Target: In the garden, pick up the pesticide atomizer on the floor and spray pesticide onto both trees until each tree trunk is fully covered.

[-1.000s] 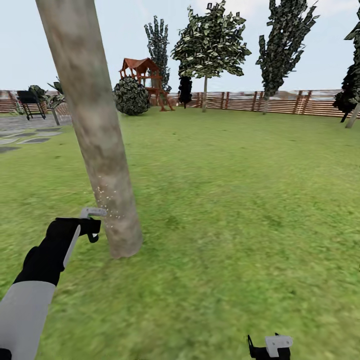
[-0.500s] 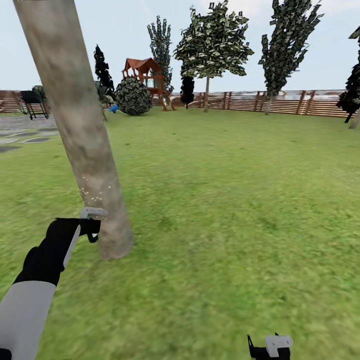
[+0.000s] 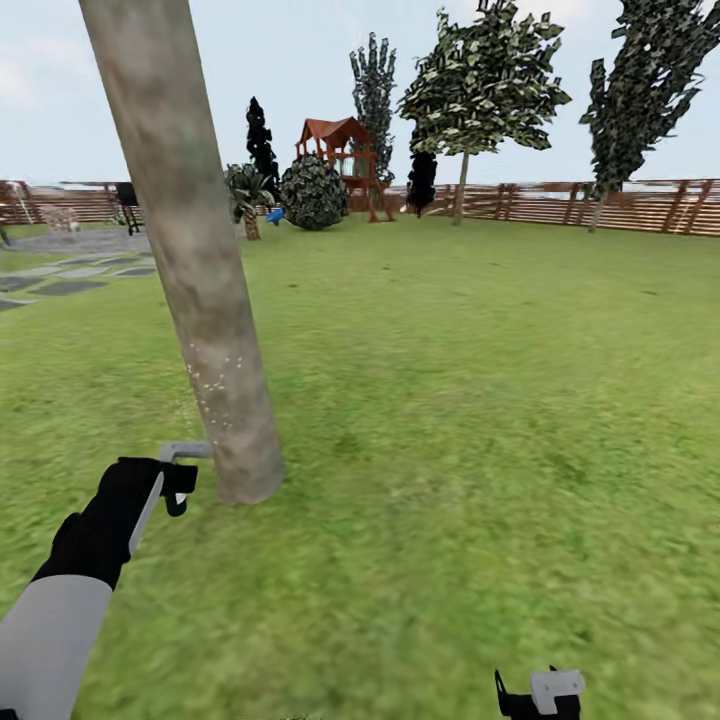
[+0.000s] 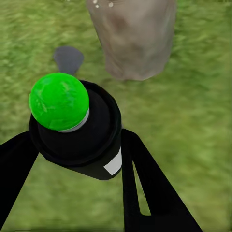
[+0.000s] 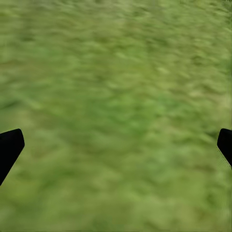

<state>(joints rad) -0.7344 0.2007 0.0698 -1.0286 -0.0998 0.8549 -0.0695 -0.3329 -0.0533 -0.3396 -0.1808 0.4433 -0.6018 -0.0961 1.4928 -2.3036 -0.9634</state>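
Note:
A thick grey-beige tree trunk leans up from the lawn just ahead on the left; its base stands close in the left wrist view. My left gripper is beside the base of the trunk, shut on the pesticide atomizer, a black bottle with a green round cap. Its grey nozzle points at the trunk. Tiny white specks of pesticide dot the lower bark. My right gripper hangs low over the grass at the right, open and holding nothing.
Open lawn spreads to the right and ahead. Far back stand a red-roofed playset, a round bush, a short palm, thin-trunked trees and a brown slat fence. Grey paving stones lie at the left.
The whole view has swung, so the background has slid right and the trunk stands differently in the picture. Spray specks still hang in the air by the nozzle; specks show on the bark. Both grippers keep their states.

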